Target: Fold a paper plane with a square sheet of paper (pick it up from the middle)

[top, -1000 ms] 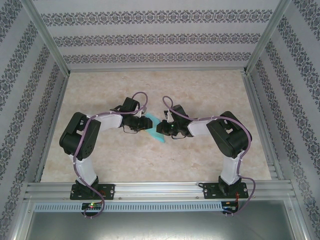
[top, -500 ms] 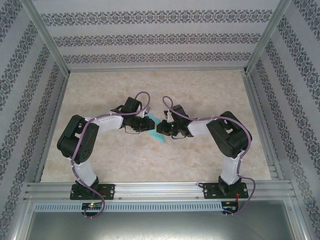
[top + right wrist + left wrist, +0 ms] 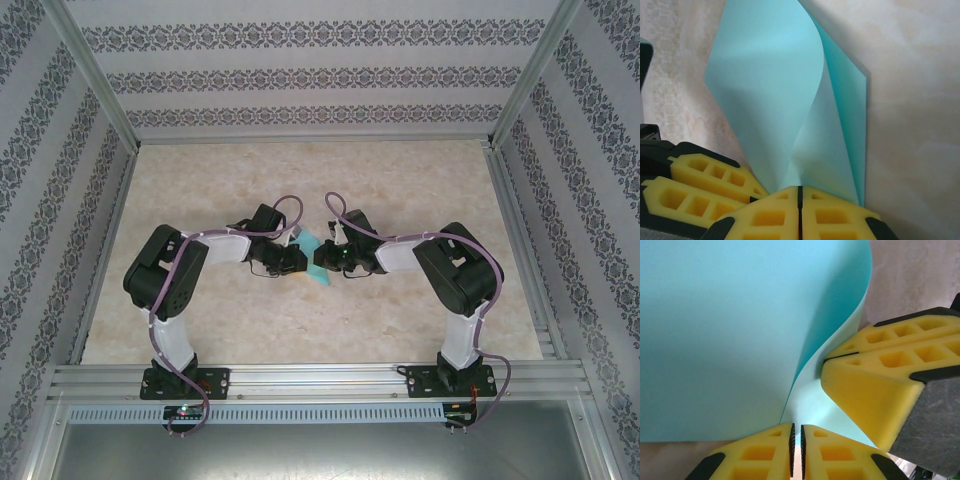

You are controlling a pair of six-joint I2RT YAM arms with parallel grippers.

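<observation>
The square sheet of paper (image 3: 321, 278) is teal-blue and hangs bent between both grippers at the table's middle. In the left wrist view the square sheet of paper (image 3: 730, 330) curls up in a broad sheet, and its lower edge runs down into my left gripper (image 3: 796, 440), whose jaws stand all but together on it. My right gripper (image 3: 800, 192) is shut on the sheet's (image 3: 770, 90) near corner, where two flaps rise in a fold. The two grippers nearly touch, left gripper (image 3: 297, 259) beside right gripper (image 3: 318, 261). My right gripper's yellow fingers (image 3: 875, 390) sit just beside the left's.
The marble-patterned table (image 3: 400, 330) has bare room all round the grippers. Aluminium rails (image 3: 300, 378) run along the near edge, and patterned walls (image 3: 320, 80) close the back and sides.
My left gripper has moved toward the near edge, and its jaws have closed onto the paper. The right arm has stayed put, still gripping the sheet.
</observation>
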